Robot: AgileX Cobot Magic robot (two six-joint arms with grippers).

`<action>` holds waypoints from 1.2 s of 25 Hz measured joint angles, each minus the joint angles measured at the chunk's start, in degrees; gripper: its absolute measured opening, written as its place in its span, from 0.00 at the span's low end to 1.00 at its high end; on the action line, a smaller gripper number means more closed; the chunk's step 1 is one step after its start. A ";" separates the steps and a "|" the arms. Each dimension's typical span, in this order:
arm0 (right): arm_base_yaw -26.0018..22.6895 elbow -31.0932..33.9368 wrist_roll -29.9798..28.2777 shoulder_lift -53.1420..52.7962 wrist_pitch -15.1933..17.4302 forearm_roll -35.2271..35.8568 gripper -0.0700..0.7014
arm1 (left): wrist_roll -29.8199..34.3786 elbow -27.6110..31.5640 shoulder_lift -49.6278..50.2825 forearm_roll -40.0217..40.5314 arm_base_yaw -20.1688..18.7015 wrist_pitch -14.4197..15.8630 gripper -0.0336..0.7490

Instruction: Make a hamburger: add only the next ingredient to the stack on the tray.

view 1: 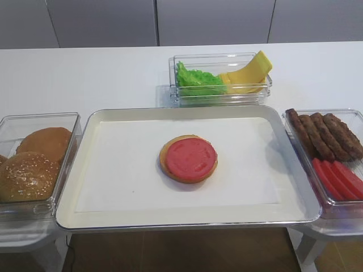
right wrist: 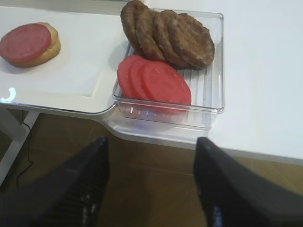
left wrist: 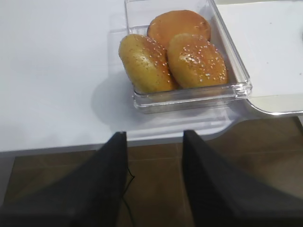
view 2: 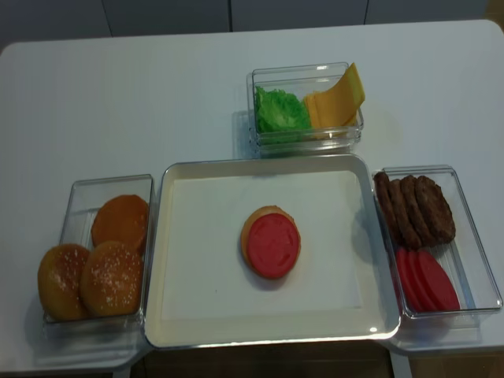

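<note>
Your right gripper (right wrist: 151,184) showed two broad, dark fingers (right wrist: 80,189), near black, with a faint woven, carbon-like texture on the left one and small pale glints along their inner faces. Your left gripper (left wrist: 154,184) had two plain matte black fingers (left wrist: 99,189), flat-faced and widening toward the camera, without markings, screws or cables you could make out.

Cut off and covered – around the tray (view 1: 85,170)

The bun bottom (view 1: 170,170) shows only its rim; the tomato slice (view 1: 190,157) lying on it hides its cut face. Right of the tray, the spare tomato slices (view 1: 340,178) run off the exterior view's edge, overlapped – their count is uncertain. Both the right gripper (right wrist: 151,184) and the left gripper (left wrist: 154,184) are dark blurs, bases cropped.
</note>
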 joint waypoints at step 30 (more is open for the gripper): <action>-4.47 0.00 0.00 0.00 -0.11 0.10 0.59 | 0.00 0.00 0.00 0.00 0.00 0.00 0.41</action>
